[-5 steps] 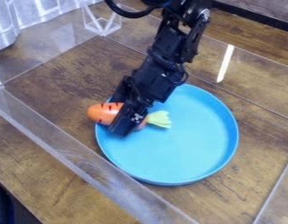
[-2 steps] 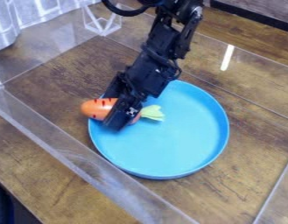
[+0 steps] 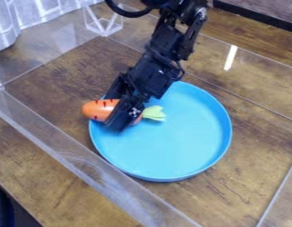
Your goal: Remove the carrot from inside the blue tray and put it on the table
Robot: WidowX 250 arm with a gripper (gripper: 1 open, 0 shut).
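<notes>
Dark brown wood-grain table [image 3: 65,84], worn plank pattern. Blue tray [image 3: 184,142] sits flat on the table, near its middle. A clear plastic barrier strip [image 3: 53,133] runs across the table just left of the tray, slanting toward the near edge

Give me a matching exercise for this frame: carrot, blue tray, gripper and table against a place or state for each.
Things:
1. carrot
2. blue tray
3. gripper
4. table

Descriptions:
A. dark wood grain, under everything
B. orange end poking out over the plate's left rim
C. round, light blue, shallow rim
D. black, down at the carrot

Pairs: 1-B, 2-C, 3-D, 4-A
</notes>
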